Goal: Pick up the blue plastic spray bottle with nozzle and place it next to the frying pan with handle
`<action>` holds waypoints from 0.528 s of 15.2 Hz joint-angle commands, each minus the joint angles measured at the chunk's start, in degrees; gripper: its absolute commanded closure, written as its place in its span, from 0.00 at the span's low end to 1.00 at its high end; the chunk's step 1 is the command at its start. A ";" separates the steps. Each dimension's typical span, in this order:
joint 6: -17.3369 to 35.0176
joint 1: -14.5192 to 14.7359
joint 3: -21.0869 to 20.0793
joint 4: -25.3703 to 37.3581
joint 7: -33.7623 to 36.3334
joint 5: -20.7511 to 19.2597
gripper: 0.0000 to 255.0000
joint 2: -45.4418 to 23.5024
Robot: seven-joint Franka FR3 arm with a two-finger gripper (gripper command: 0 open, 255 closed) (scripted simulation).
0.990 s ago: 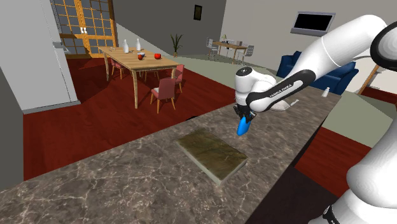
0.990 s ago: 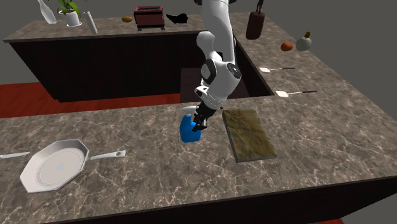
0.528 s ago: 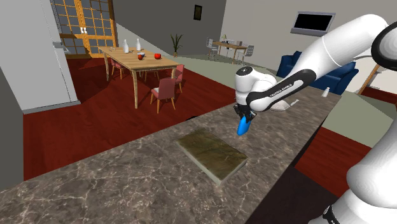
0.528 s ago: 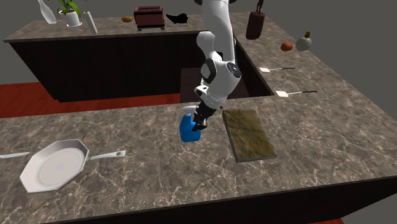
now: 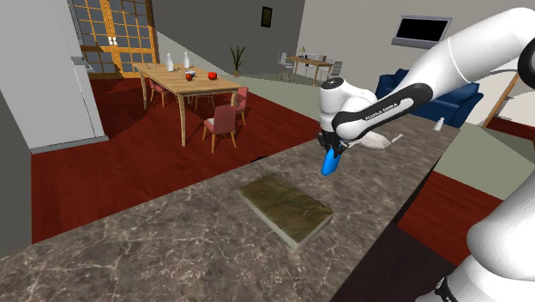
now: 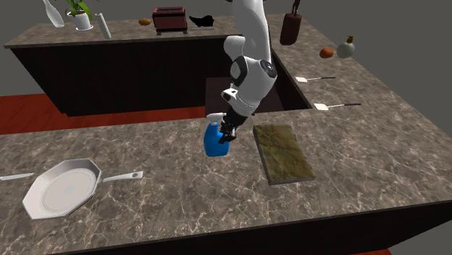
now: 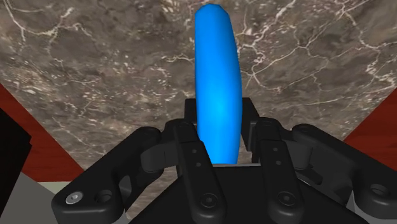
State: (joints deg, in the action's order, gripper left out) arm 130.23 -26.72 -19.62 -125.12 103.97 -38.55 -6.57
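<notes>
Blue spray bottle (image 6: 214,142) in pincer (image 6: 227,133), seemingly aloft

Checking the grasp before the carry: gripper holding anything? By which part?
Yes. The gripper is shut on the blue spray bottle, clasping its upper end; the body hangs below.
</notes>
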 commanded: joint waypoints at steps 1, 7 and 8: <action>-0.93 -0.09 -0.16 0.25 -1.22 1.12 1.00 1.11; -4.00 -0.14 -0.49 1.71 -4.49 4.04 1.00 3.83; -4.54 -0.14 -0.52 2.00 -5.01 4.49 1.00 4.24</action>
State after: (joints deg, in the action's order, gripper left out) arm 126.20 -26.82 -20.13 -123.36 99.57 -34.54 -2.80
